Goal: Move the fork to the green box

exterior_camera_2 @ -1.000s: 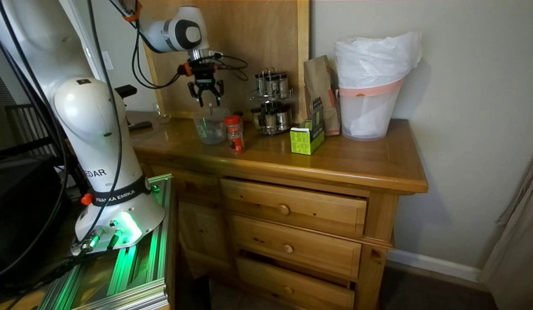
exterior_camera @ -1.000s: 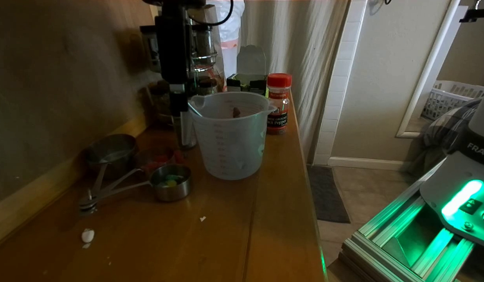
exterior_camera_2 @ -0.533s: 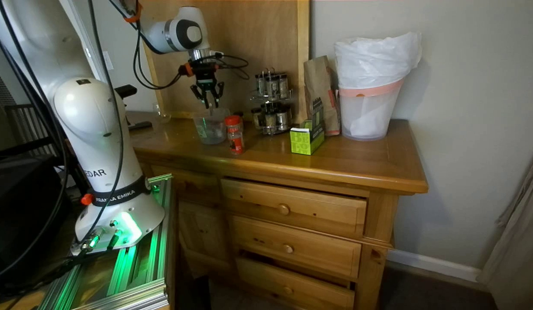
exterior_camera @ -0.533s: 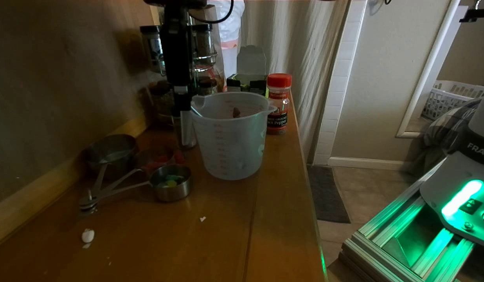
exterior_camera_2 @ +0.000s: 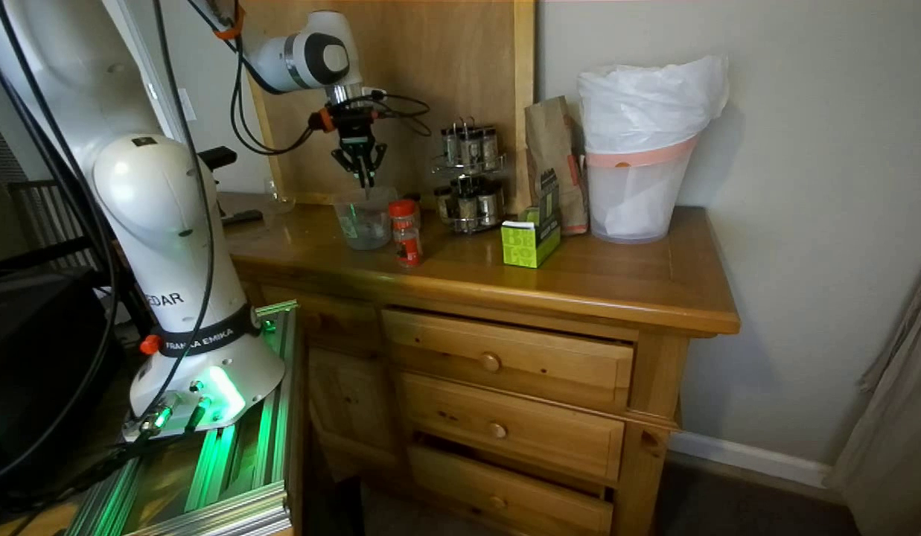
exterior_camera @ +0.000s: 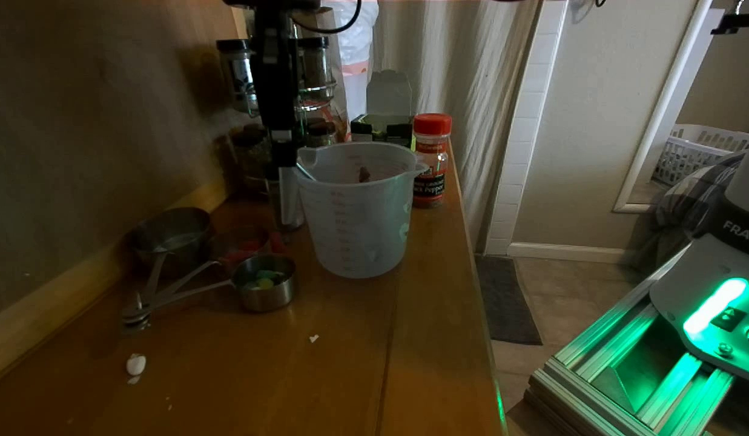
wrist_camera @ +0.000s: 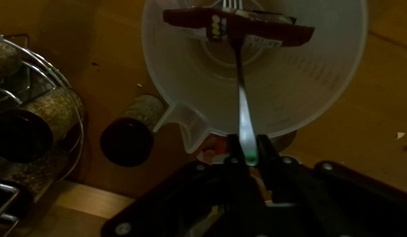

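In the wrist view the metal fork (wrist_camera: 245, 118) leans inside a translucent measuring jug (wrist_camera: 308, 85), tines down by a dark red packet (wrist_camera: 272, 33). Its handle end rises past the rim, and my gripper (wrist_camera: 247, 140) is shut on it, one finger on each side. Seen from outside, the gripper (exterior_camera_2: 366, 182) points down just above the jug (exterior_camera_2: 365, 227). A bit of fork handle (exterior_camera: 306, 172) shows at the jug's rim in an exterior view. The green box (exterior_camera_2: 531, 242) stands open-topped on the dresser, well apart from the jug.
Beside the jug stands a red-capped pepper bottle (exterior_camera_2: 406, 238), between it and the green box. A wire spice rack (exterior_camera_2: 469, 179) is behind. A paper bag (exterior_camera_2: 553, 160) and a lined bin (exterior_camera_2: 631, 186) stand behind the box. Metal measuring cups (exterior_camera: 266, 284) lie near the jug.
The gripper's fingers have come together from wide apart, closing around the fork's handle end. The arm itself has hardly moved, and the jug stands where it was.
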`<state>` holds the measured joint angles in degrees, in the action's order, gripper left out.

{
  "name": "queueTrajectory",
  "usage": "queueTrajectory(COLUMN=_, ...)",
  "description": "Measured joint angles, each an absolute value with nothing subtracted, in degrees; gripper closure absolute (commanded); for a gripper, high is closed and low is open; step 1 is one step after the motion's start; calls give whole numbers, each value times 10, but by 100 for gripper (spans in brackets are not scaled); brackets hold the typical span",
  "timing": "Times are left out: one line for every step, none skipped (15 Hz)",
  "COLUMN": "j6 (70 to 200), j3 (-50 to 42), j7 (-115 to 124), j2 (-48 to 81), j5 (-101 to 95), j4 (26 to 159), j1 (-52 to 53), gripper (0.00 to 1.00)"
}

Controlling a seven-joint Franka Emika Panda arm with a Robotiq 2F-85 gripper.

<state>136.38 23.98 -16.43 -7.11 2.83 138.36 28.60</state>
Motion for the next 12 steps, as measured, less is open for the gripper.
queueTrajectory(j6=1364, j3=240, j7=-164, j2=-73, j5=28, j4=1384, j1=286, gripper=96)
queueTrajectory(j6=1362, j3=239, j7=-164, j2=-79, j5=30, j4=1384, j1=286, gripper=96)
queueTrajectory(j6=1359, j3=239, j7=-165, j2=-86, j5=32, j4=1384, j1=286, gripper=96)
queueTrajectory(j6=1355, j3=237, j7=-167, j2=-97, j5=38, j4=1384, j1=286, gripper=96)
queueTrajectory(j6=1348, j3=235, j7=-171, j2=-110, j5=47, j4=1385, j1=287, gripper=96)
queueTrajectory(j6=1339, j3=231, j7=-177, j2=-124, j5=58, j4=1386, j1=287, gripper=96)
queueTrajectory(j6=1326, j3=226, j7=-186, j2=-141, j5=72, j4=1388, j1=288, gripper=96)
queueTrajectory(j6=1315, j3=219, j7=-199, j2=-157, j5=90, j4=1391, j1=290, gripper=96)
queueTrajectory(j6=1309, j3=210, j7=-214, j2=-175, j5=109, j4=1394, j1=293, gripper=96)
queueTrajectory(j6=1304, j3=201, j7=-224, j2=-191, j5=123, j4=1397, j1=296, gripper=96)
queueTrajectory(j6=1303, j3=192, j7=-232, j2=-207, j5=136, j4=1400, j1=299, gripper=96)
queueTrajectory(j6=1303, j3=185, j7=-239, j2=-222, j5=148, j4=1404, j1=303, gripper=96)
